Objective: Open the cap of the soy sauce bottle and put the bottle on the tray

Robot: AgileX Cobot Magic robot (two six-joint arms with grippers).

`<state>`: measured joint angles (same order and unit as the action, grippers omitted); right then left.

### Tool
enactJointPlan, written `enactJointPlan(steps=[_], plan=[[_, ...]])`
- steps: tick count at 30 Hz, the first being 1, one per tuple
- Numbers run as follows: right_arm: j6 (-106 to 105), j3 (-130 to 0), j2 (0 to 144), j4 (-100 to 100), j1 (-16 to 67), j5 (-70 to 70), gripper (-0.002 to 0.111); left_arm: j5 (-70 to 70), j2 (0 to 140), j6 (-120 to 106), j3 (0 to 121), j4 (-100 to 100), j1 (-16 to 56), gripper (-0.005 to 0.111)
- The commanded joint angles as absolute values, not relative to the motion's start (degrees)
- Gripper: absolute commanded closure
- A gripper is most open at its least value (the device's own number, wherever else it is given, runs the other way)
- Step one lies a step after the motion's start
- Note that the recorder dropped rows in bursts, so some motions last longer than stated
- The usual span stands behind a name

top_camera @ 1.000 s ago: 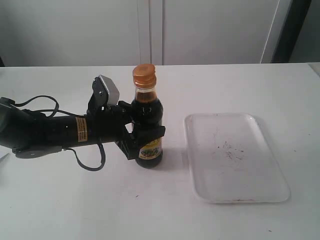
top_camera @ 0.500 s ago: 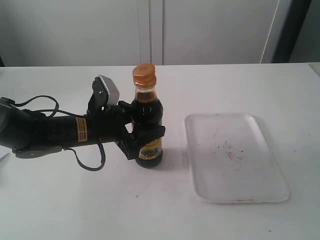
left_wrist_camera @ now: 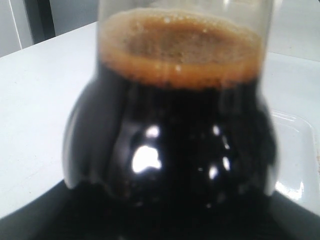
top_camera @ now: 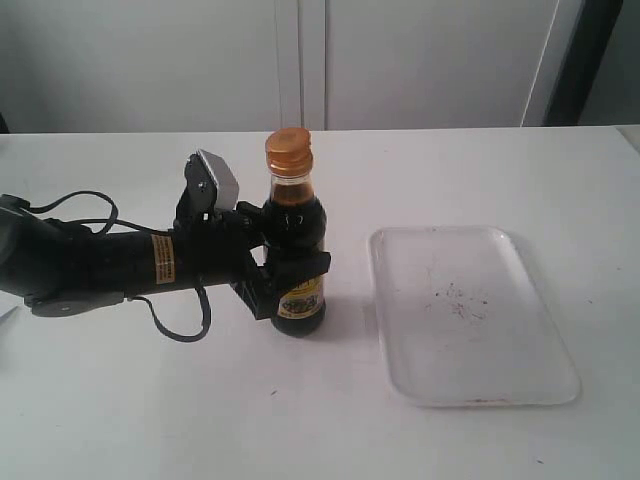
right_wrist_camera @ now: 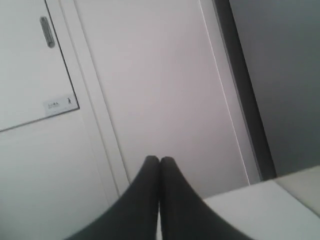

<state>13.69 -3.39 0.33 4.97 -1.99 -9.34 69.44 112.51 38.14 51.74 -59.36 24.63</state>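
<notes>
The soy sauce bottle (top_camera: 298, 262) stands upright on the white table, its golden-orange cap (top_camera: 288, 150) closed on top. My left gripper (top_camera: 296, 262) reaches in from the left and is shut on the bottle's dark body, one finger in front and one behind. The left wrist view is filled by the bottle (left_wrist_camera: 170, 125), dark liquid with a foamy brown surface. The white speckled tray (top_camera: 465, 312) lies flat just right of the bottle, apart from it. My right gripper (right_wrist_camera: 159, 161) shows only in its own wrist view, fingers pressed together, holding nothing, pointing at a white cabinet.
White cabinet doors (top_camera: 300, 60) stand behind the table's far edge. The left arm's black cable (top_camera: 180, 325) loops on the table beside the arm. A cabinet handle (right_wrist_camera: 47, 31) and a small label (right_wrist_camera: 61, 104) show in the right wrist view.
</notes>
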Motion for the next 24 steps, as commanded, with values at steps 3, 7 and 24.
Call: enactJointPlan(steps=[3,7,24], plan=[[13.94,-11.21,4.0,2.17,-1.72,-11.68,0.108,69.96,112.42,38.13,52.0,-59.15,24.87,0.106],[13.94,-14.07,9.21,-3.8,-1.72,-16.61,0.108,69.96,112.42,38.13,52.0,-59.15,24.87,0.106],[30.33,-28.29,44.04,-29.36,-1.72,-27.31,0.108,69.96,112.42,38.13,52.0,-59.15,24.87,0.106]])
